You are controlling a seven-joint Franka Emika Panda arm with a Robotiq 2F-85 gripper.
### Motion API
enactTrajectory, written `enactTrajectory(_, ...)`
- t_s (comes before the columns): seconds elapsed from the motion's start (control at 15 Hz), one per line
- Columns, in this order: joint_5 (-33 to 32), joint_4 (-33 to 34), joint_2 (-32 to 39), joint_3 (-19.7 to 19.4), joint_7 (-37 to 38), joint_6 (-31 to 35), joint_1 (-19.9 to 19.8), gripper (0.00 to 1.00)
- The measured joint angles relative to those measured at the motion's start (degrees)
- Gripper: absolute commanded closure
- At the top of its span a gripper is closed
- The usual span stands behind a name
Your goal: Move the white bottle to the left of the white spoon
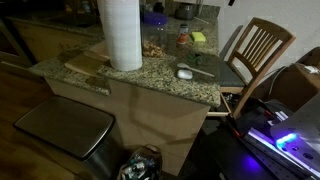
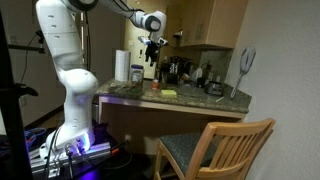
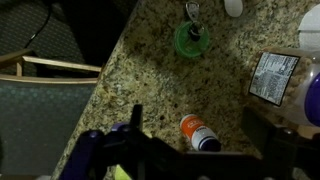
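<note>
The white bottle, with a reddish-orange lower part, stands on the granite counter. In the wrist view it sits between my fingers and below them. It shows as a small reddish thing in both exterior views. My gripper is open and empty. It hangs well above the counter, over the bottle. The white spoon lies near the counter's front edge by the chair, its thin handle pointing away from the paper roll. A white rounded thing at the top edge of the wrist view may be the spoon's bowl.
A big paper towel roll stands beside a wooden board. A yellow sponge block and a jar with a printed label are close to the bottle. A green round thing lies on the counter. A wooden chair stands at the counter's end.
</note>
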Motion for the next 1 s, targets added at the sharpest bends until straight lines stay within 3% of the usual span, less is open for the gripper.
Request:
enactTrajectory(0.4, -0.67, 1.28, 2.73, 0.60, 0.32, 1.51, 0.46, 0.00)
enactTrajectory(0.67, -1.57, -1.89, 5.10, 3.09, 2.89, 15.23, 1.35, 0.00)
enactTrajectory(1.0, -11.86, -2.78, 10.79, 5.77, 11.72, 28.38, 2.79, 0.00)
